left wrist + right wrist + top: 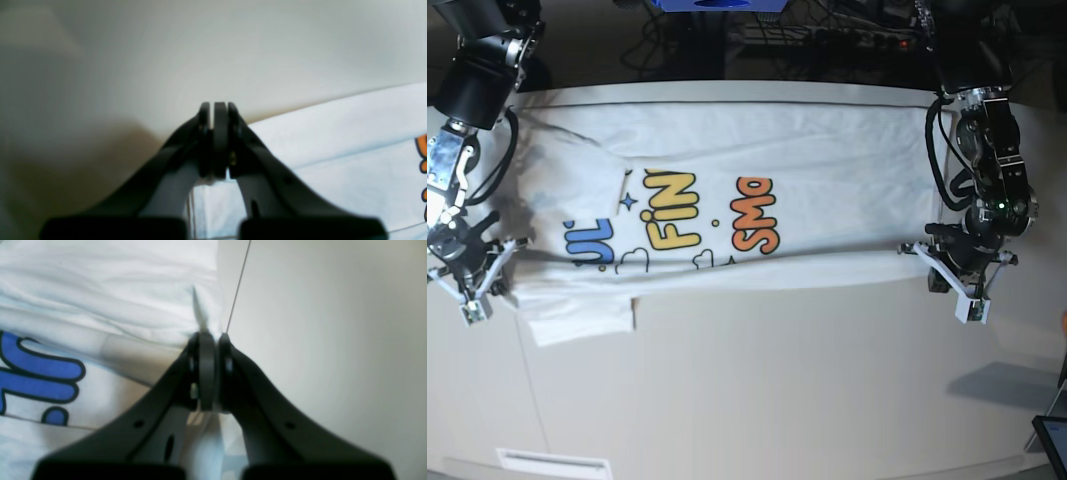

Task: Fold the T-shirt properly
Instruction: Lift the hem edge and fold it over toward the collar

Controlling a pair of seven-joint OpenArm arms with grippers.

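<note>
While both grippers, left gripper (pixel 946 268) at three o'clock and right gripper (pixel 489 272) at nine, are pinching the T-shirt (pixel 727 170) edge with jaws clamped, they're probably needing a synchronized lengthwise fold toward twelve.

The white T-shirt (pixel 717 215) lies stretched sideways across the table — print up, blue, yellow, orange letters showing.

You see the large white printed cotton T-shirt (pixel 727 215) folded over its lettering's lower part, both wrist views blurred.
</note>
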